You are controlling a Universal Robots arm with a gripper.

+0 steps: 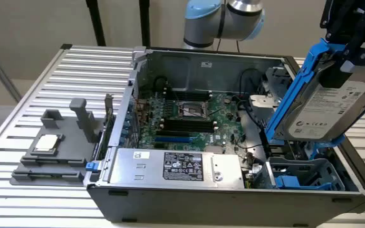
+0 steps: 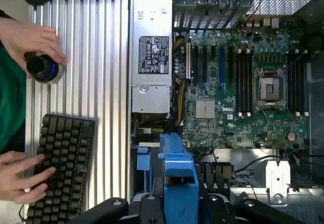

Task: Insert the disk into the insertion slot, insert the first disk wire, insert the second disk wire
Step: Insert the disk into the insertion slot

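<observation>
Slatted bench, open PC case: my gripper clamped on the disk, tilted above the slot in case's front corner.

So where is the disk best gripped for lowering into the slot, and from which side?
By the upper end of its blue carrier frame, from above, as the gripper holds the disk now: it hangs on end, slightly tilted, leaving the lower end free over the insertion slot.
</observation>
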